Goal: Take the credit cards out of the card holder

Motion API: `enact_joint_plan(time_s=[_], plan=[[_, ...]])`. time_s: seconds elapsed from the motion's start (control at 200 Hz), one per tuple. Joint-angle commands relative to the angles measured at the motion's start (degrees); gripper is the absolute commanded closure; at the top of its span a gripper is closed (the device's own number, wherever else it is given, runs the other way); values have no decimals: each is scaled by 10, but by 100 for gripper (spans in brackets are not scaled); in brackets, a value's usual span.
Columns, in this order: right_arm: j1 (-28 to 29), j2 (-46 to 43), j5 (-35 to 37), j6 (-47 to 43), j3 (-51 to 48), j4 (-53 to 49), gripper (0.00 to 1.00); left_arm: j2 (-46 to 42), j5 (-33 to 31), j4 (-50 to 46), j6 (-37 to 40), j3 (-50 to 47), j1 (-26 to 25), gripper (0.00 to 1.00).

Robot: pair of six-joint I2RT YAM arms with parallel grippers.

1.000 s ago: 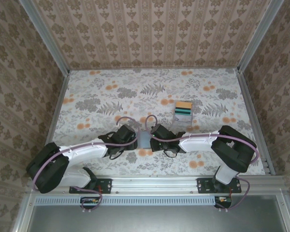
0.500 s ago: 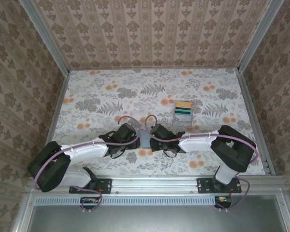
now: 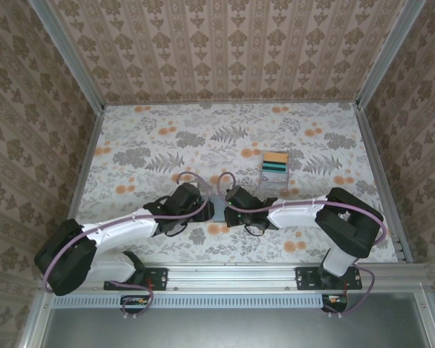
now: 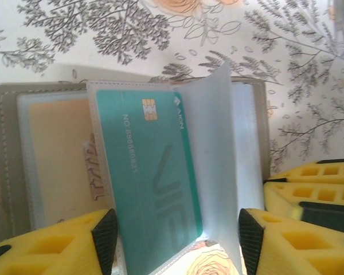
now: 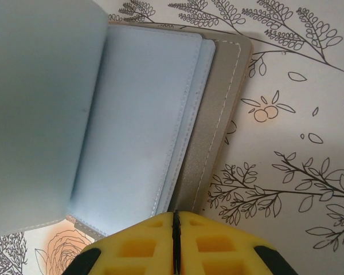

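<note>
Under my left wrist, card holder's (image 4: 4, 149) teal card (image 4: 149, 172), left pincer (image 4: 178, 235) spread, right wrist, blank sleeves (image 5: 143, 114), right pincer (image 5: 174, 222) closed.

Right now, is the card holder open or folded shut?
Open. The card holder lies spread, its clear sleeves fanned apart, a teal card in one leaf and an orange card in the panel beneath.
</note>
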Motion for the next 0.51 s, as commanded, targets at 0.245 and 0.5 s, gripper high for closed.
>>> enact_joint_plan(time_s=[0.245,0.5], plan=[[6,-6,29,11,-9,-24,86,17,30,37,9,21,-14,43],[4,-47,45,6,-9,-41,80,-8,-15,-24,16,16,0,44]])
